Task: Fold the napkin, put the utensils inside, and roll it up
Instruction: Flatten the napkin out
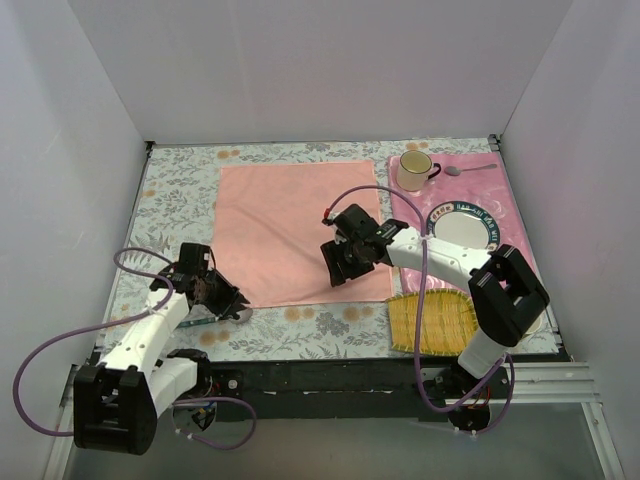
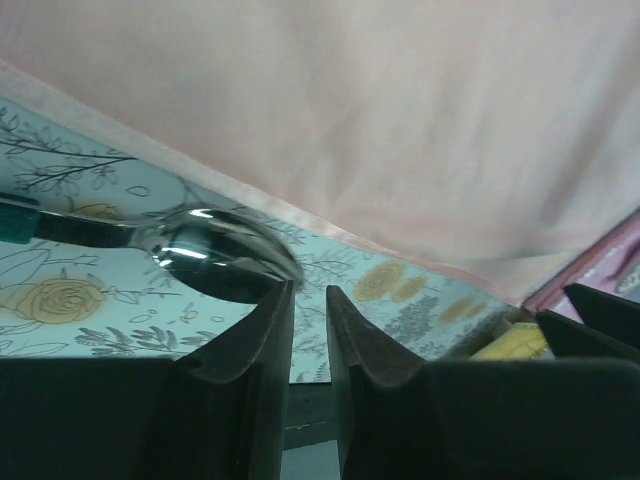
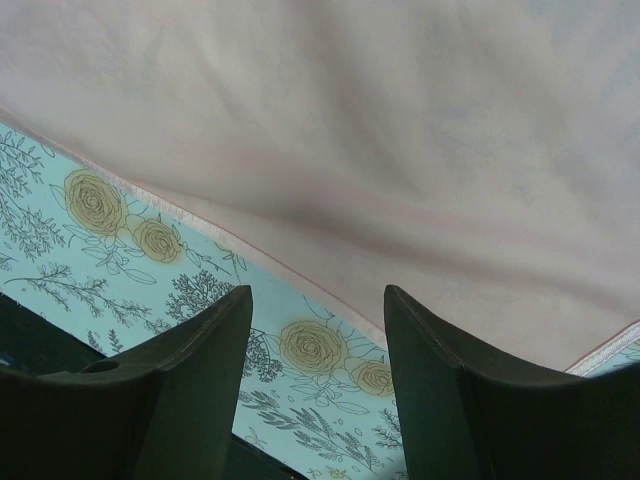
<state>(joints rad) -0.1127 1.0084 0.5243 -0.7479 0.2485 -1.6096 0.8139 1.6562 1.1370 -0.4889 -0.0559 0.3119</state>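
Observation:
The salmon-pink napkin (image 1: 296,230) lies spread flat on the floral tablecloth; it also fills the top of the left wrist view (image 2: 400,120) and the right wrist view (image 3: 400,130). The spoon with the teal handle (image 1: 200,322) lies on the table just off the napkin's near left corner, its silver bowl (image 2: 220,255) right beside my left fingertip. My left gripper (image 1: 232,305) (image 2: 308,290) is nearly shut, a narrow gap between the jaws and nothing in it. My right gripper (image 1: 338,272) (image 3: 318,292) is open and empty, low over the napkin's near edge.
At the right a deeper pink placemat (image 1: 512,200) holds a plate (image 1: 462,226), a mug (image 1: 413,171) and an all-silver spoon (image 1: 468,169). A yellow bamboo mat (image 1: 430,322) lies near the front right. White walls enclose the table on three sides.

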